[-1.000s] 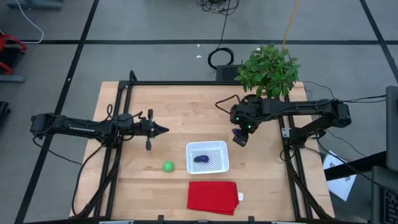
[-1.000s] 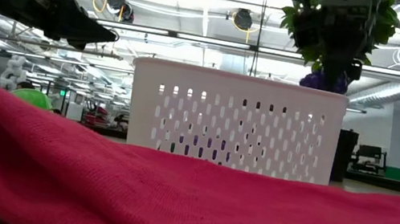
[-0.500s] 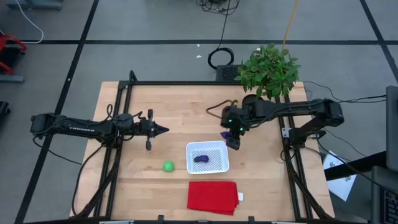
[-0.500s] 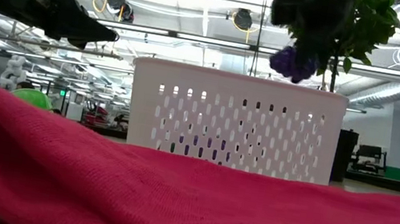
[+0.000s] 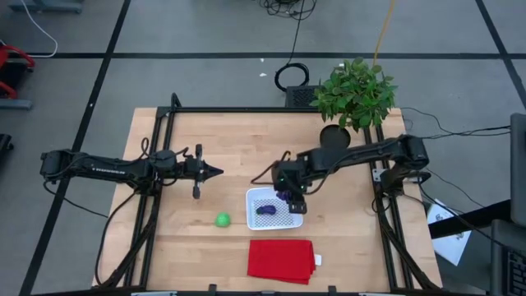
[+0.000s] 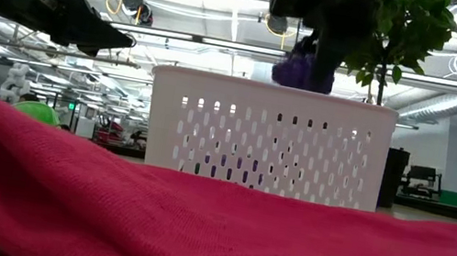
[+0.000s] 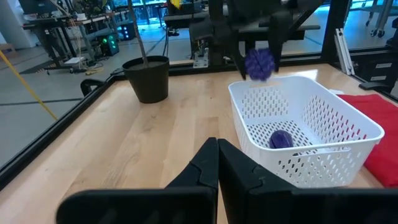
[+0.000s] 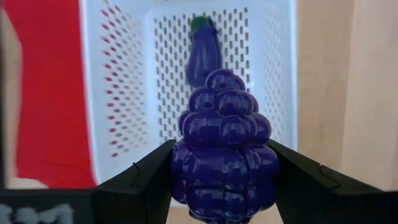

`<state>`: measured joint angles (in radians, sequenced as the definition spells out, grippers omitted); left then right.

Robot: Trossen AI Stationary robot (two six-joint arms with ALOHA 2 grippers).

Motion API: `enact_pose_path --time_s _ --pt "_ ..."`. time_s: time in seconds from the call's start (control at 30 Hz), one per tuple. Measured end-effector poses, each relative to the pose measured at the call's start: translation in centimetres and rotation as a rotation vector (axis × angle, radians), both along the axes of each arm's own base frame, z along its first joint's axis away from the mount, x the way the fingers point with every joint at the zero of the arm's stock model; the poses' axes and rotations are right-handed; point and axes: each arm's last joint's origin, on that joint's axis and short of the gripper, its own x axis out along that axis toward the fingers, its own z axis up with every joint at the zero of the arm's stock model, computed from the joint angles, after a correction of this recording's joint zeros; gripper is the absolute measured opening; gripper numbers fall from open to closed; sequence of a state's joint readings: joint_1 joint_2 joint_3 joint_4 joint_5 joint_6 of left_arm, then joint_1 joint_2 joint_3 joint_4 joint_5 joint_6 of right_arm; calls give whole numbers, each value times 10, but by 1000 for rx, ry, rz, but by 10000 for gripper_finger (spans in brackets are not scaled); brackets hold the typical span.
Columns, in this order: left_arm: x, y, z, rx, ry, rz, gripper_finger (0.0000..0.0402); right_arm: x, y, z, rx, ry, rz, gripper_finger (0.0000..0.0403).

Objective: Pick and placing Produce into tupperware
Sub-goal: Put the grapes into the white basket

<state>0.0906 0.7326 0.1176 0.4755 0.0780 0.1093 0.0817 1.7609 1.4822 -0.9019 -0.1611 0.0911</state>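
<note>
A: The right gripper (image 8: 222,186) clamps the purple grape bunch (image 8: 222,146) above the white tupperware (image 5: 275,207), at its far rim?

B: Yes. I'd centre it, beside the eggplant (image 8: 204,53) inside, then release. The green ball (image 5: 223,219) waits beside the tupperware; the left gripper (image 7: 217,163), closed, idles farther off.

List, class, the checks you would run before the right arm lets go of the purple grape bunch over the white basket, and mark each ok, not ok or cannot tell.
1. Grape bunch gripped between the right gripper jaws: ok.
2. Bunch above the white basket opening: ok in the high view.
3. Landing spot clear of the eggplant already inside: cannot tell.
4. Left gripper shut and away from the basket: ok.
5. Green ball still outside the basket: ok, next.
</note>
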Motion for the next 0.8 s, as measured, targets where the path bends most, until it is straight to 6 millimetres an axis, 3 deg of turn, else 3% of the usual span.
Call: enact_pose_path --time_s 0.3,0.8 --pt "0 0 0 -3 3 0 3 14 18 -32 -41 37 132 212" --pt "0 0 -1 -3 9 -1 3 22 36 -49 -93 -8 368 212"
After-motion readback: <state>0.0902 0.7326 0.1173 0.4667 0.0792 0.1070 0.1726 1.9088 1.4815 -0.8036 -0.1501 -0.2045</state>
